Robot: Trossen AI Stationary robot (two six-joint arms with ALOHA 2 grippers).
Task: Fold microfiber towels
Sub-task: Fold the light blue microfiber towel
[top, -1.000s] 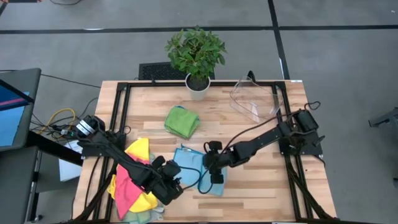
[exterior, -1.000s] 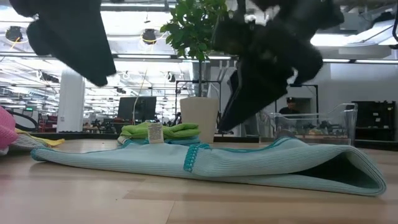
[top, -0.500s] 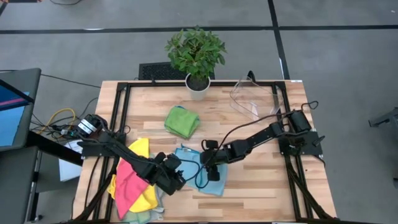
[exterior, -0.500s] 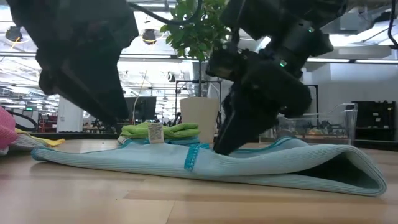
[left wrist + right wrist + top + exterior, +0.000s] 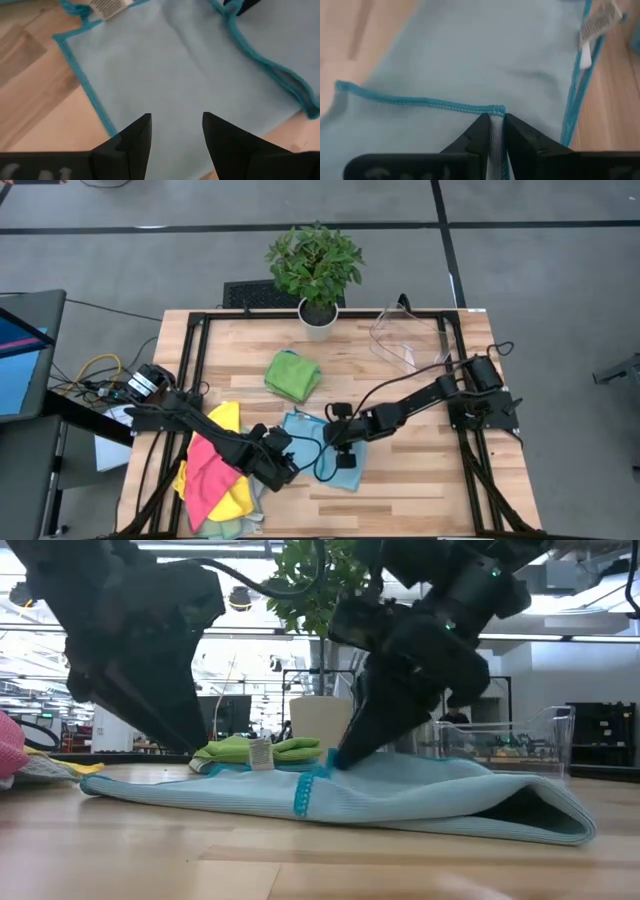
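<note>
Right gripper [image 5: 493,131] pinching pale teal towel [image 5: 470,55] hemmed edge, bare table [image 5: 420,480] beside

No text can be read. The pale teal towel [image 5: 165,75] has a small white care label [image 5: 107,6] sewn on its edge, but the print on it is too blurred.

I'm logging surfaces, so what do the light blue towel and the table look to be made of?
Towel: soft knitted cloth, likely microfiber; fine ribbed surface, stitched teal edge, matte. Table: wood, seemingly butcher-block; pale jointed strips with visible grain, smooth, faint sheen.
</note>
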